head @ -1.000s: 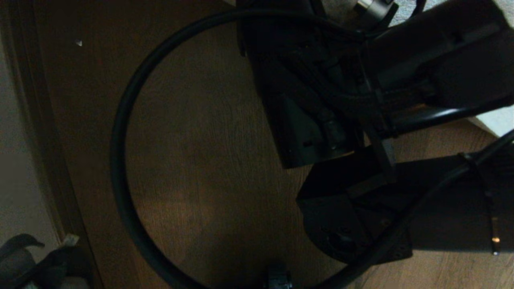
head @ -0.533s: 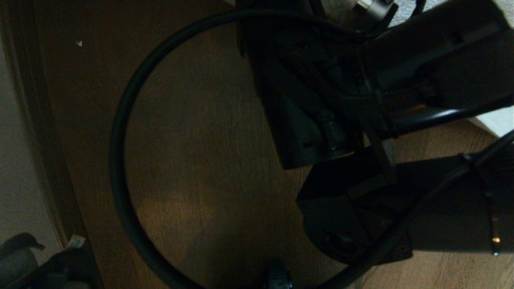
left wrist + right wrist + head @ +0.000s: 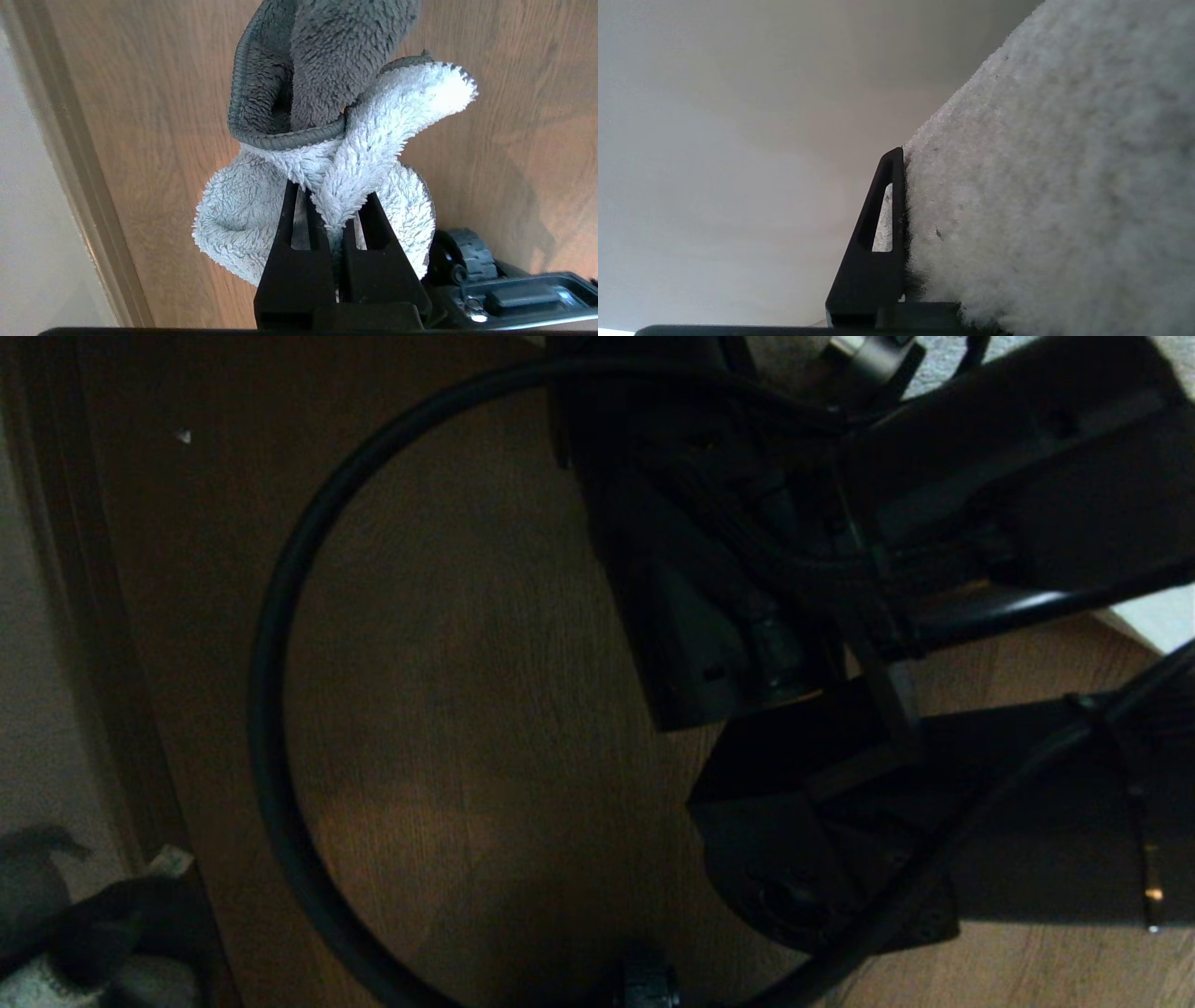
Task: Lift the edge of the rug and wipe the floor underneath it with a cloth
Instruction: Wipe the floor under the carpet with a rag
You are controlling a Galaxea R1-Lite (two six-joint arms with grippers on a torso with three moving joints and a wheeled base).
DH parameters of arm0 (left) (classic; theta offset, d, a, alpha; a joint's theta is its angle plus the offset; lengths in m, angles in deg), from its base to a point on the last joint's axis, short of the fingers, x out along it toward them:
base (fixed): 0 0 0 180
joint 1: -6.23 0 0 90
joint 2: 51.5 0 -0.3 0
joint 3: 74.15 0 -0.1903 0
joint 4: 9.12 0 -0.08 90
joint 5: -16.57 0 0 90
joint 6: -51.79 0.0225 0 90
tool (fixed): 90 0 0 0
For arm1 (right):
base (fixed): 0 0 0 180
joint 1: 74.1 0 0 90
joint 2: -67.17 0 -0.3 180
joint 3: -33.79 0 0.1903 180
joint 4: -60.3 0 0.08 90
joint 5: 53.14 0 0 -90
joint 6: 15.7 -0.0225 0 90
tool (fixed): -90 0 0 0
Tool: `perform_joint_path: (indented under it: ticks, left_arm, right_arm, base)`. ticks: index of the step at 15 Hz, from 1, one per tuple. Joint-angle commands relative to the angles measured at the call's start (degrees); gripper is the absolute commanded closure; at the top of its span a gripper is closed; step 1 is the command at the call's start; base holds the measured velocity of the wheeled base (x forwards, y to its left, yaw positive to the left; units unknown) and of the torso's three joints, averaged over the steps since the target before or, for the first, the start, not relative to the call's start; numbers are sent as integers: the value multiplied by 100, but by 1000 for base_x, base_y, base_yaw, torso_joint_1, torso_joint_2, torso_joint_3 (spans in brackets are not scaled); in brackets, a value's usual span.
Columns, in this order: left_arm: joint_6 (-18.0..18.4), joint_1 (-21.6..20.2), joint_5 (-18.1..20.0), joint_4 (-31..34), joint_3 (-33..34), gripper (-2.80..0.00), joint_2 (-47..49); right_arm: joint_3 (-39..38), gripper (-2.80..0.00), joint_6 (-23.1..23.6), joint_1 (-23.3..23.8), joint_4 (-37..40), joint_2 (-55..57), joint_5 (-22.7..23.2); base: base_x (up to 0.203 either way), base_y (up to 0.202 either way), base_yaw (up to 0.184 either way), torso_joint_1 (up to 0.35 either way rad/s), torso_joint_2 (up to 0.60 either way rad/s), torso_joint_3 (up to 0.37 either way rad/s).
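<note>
We saw the left gripper [image 3: 329, 224] clenched on the cloth [image 3: 327, 154], the white and grey folds bunched past its tips above the floor [image 3: 514, 116]; over the last second the cloth and dark gripper shape at the lower-left of the head view had shifted higher, so we judged the left arm was moving the cloth off toward the wipe spot. The right gripper [image 3: 901, 233] had not moved, one finger [image 3: 878, 233] pressed flat on the rug edge [image 3: 1041, 186], its partner hidden behind the pile, so it appeared pinched on the rug, raised off the floor. We judged the lift done and the wiping not yet begun.
</note>
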Motion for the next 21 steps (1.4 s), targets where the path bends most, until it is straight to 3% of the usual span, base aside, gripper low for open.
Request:
perform_joint_path:
  ticks: [1, 9, 14, 17, 21]
  left_arm:
    - [-3, 57, 1, -58, -192, 0, 783]
    - [-10, 103, 28, -1599, -283, 0, 2693]
    - [-42, 470, 76, -2454, -314, 0, 3583]
    - [-53, 588, 79, -2610, -421, 0, 3937]
    - [-281, 1246, 44, -2612, -537, 0, 4121]
  right_arm:
    - [-1, 0, -25, 0, -277, 37, -12]
    - [16, 0, -42, 6, -277, 131, -12]
    - [31, 0, -69, 6, -277, 171, -12]
    - [370, 0, -69, 15, -277, 342, -12]
    - [474, 0, -35, 6, -277, 397, 1]
  base:
    - [0, 0, 0, 0, 0, 0]
    - [0, 0, 0, 0, 0, 0]
    - [0, 0, 0, 0, 0, 0]
    - [0, 0, 0, 0, 0, 0]
    - [0, 0, 0, 0, 0, 0]
